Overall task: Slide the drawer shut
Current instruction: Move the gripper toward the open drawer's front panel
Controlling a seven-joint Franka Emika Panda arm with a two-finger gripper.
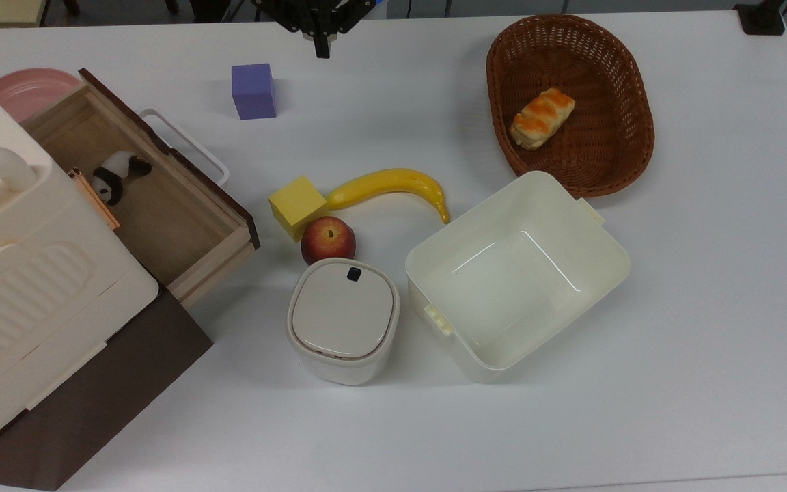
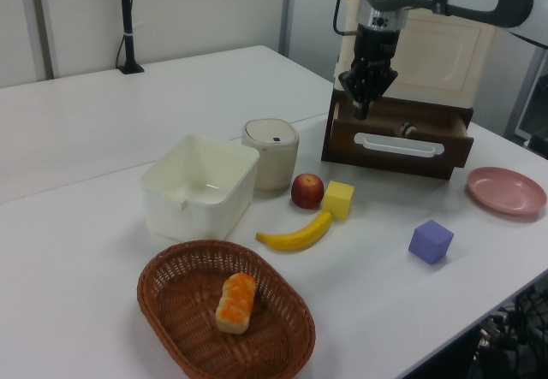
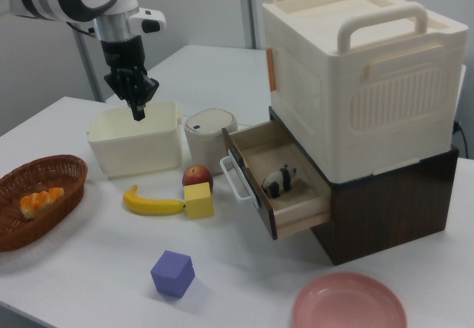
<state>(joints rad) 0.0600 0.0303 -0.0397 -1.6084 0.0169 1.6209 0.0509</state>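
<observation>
The drawer (image 3: 278, 187) stands pulled out of the dark brown cabinet (image 3: 385, 209) under the big cream case (image 3: 355, 69), at the top view's left edge of the counter (image 1: 639, 410); a small panda figure (image 3: 278, 180) lies inside, and the white loop handle (image 1: 185, 143) faces the purple cube (image 1: 253, 91). Just off its open corner sit the yellow block (image 1: 296, 205), apple (image 1: 327, 239) and banana (image 1: 393, 188). The pincer (image 3: 138, 112) hangs above the counter well apart from the drawer, fingers clenched together, holding nothing.
</observation>
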